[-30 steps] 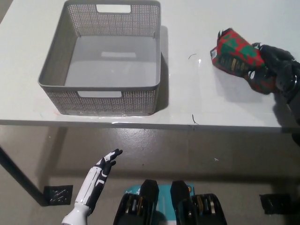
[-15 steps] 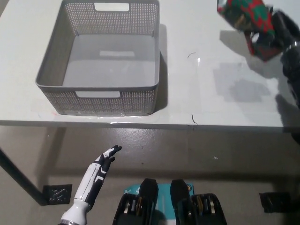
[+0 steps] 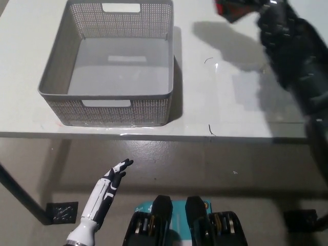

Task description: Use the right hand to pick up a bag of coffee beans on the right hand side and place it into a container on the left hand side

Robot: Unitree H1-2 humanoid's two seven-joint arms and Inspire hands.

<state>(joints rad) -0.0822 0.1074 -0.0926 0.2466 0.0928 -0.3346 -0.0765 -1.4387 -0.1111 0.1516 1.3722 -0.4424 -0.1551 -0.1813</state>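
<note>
**A:** Coffee bag (image 3: pixel 237 8) — where is it, and how will it behave?

**B:** From the head view, the one view I have: it sits at the tip of my right hand (image 3: pixel 279 25), up near the picture's top edge and raised off the table (image 3: pixel 220 102); its shadow lies on the tabletop below. Only a red-and-dark corner shows. I'd judge it a soft, crinkly pouch, light, its contents free to shift, so gripping across the body should hold better than pinching a corner.

**A:** And your grip?

**B:** My fingers are closed around it; more I can't make out through the blur. My black arm reaches up and forward from the lower right.

**A:** The container?

**B:** The basket (image 3: pixel 66 61) stands well to the left of my hand, open-topped.

**A:** Other hand?

**B:** My left hand (image 3: pixel 115 177) rests low, below the table edge, fingers loosely spread, holding nothing.
</note>
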